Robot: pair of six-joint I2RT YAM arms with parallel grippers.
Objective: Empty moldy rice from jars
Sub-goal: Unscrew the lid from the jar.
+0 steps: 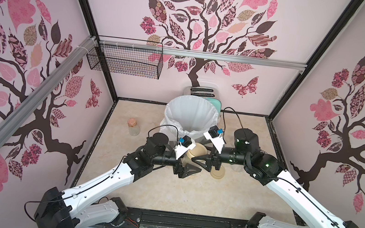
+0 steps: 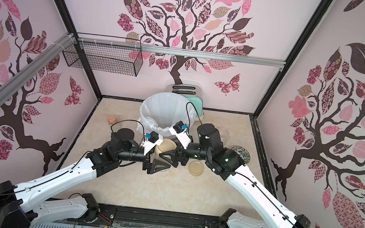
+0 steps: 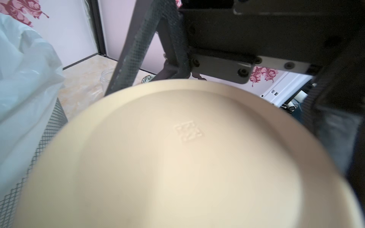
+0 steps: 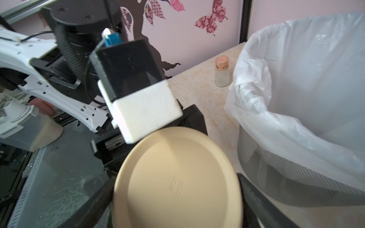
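Jaws of the right gripper [image 1: 198,156] stood wide but closed on the rim of a beige lid [image 4: 177,187], one finger against each side. Jaws of the left gripper [image 1: 188,164] clasped the glass body of the jar [image 1: 186,161] beneath that lid. The jar sat between both pairs of jaws with its lid on, and its contents were hidden by the lid and fingers.

Just beyond the jaws stood a mesh bin [image 4: 286,177] lined with a white bag, close beside the jar. The left arm's wrist camera overhung the lid's far edge. A second lid [image 2: 196,168] lay flat on the table [image 1: 166,189] just right of the jaws, beside the right wrist. Farther right, partly screened by the right arm, were an open jar [image 2: 224,134] and a dark patterned bowl [image 2: 241,154]. A cork-stoppered flask [image 4: 222,73] stood well left of the jaws, near the bin.
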